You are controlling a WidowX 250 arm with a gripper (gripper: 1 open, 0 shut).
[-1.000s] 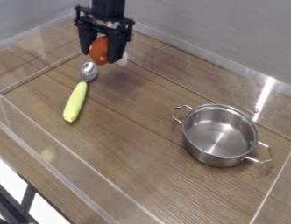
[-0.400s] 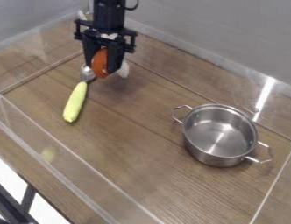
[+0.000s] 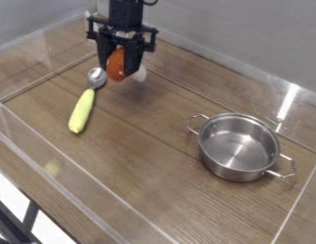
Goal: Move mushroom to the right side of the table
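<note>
The mushroom point(image 3: 119, 65), a small toy with a red-orange cap and a white stem, hangs between the black fingers of my gripper point(image 3: 121, 69) at the back left of the wooden table point(image 3: 161, 143). The gripper points almost straight down and is shut on the mushroom, holding it just above the tabletop. The stem end shows pale at the lower right of the cap. The fingers hide part of the cap.
A yellow-handled spoon point(image 3: 85, 103) lies just left of and below the gripper, its metal bowl close to the mushroom. A steel pot point(image 3: 240, 146) with two handles stands at the right. Low clear acrylic walls point(image 3: 33, 43) border the table.
The gripper has kept hold of the mushroom and shifted slightly to the right with it. The spoon and pot have not moved.
</note>
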